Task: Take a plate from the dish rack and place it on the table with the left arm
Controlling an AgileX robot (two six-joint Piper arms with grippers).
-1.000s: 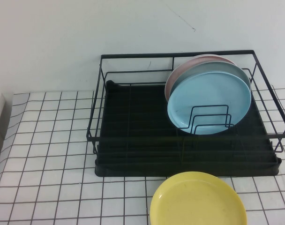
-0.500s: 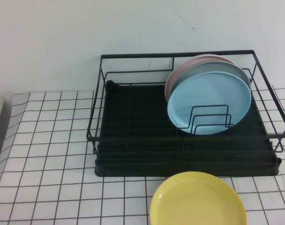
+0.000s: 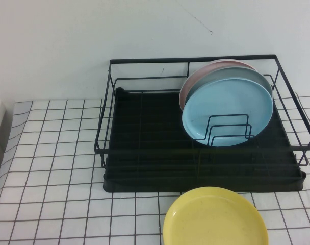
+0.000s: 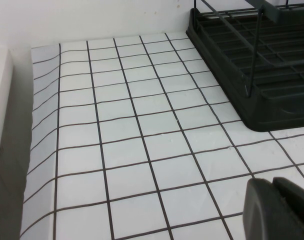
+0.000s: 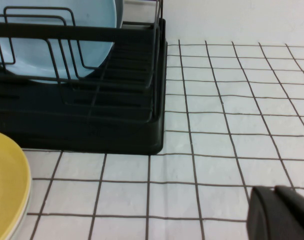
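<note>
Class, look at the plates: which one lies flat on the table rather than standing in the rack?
The yellow plate. It lies flat on the table in front of the dish rack; the blue plate stands upright inside. Neither gripper is near.

plates: 4 — blue plate, grey plate, pink plate, yellow plate | dish rack: 1
</note>
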